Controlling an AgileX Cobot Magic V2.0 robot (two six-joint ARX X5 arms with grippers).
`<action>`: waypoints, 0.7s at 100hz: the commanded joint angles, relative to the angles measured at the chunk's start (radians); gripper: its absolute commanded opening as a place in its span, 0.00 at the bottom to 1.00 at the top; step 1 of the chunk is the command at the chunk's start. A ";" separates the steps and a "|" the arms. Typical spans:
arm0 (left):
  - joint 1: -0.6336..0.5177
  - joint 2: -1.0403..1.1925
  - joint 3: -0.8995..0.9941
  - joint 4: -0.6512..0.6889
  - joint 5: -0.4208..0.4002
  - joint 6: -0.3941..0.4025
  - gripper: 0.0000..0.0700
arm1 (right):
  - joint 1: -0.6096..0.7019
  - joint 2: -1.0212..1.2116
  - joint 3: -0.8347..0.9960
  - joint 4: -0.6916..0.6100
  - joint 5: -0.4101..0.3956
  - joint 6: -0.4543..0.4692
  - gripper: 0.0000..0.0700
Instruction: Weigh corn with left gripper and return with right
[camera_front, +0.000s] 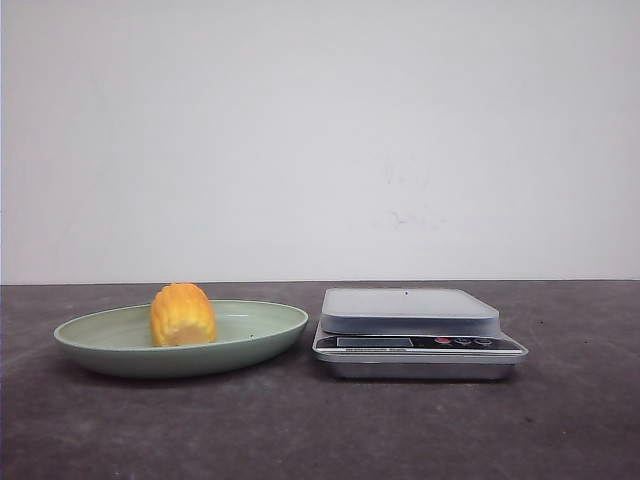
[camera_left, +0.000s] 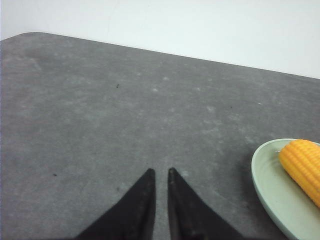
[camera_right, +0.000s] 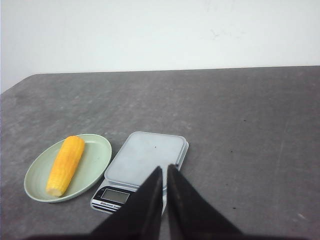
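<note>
The corn (camera_front: 183, 314), a yellow-orange cob ribbed with kernel rows, lies in a pale green plate (camera_front: 270, 335) on the left of the table. To the plate's right stands a silver kitchen scale (camera_front: 410, 310) with a bare platform. Neither arm shows in the front view. In the left wrist view my left gripper (camera_left: 161, 171) hovers shut over bare table, with the corn (camera_left: 302, 167) and the plate (camera_left: 265, 185) off to one side. My right gripper (camera_right: 164, 167) is shut and holds nothing, above the scale (camera_right: 145, 157), with the corn (camera_right: 66, 165) in the plate (camera_right: 97, 155) to the left.
The dark grey table (camera_front: 560, 420) runs back to a white wall (camera_front: 320, 140). The scale's display and buttons (camera_front: 460, 342) face the robot. Plate and scale stand close together, with a narrow gap between them.
</note>
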 joint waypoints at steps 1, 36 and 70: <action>0.001 -0.002 -0.018 -0.003 0.000 0.011 0.00 | -0.031 -0.013 0.009 0.011 0.027 -0.062 0.01; 0.001 -0.002 -0.018 -0.003 0.000 0.011 0.00 | -0.302 -0.173 -0.273 0.380 0.022 -0.198 0.01; 0.001 -0.002 -0.018 -0.003 0.000 0.011 0.00 | -0.359 -0.220 -0.664 0.659 0.025 -0.209 0.01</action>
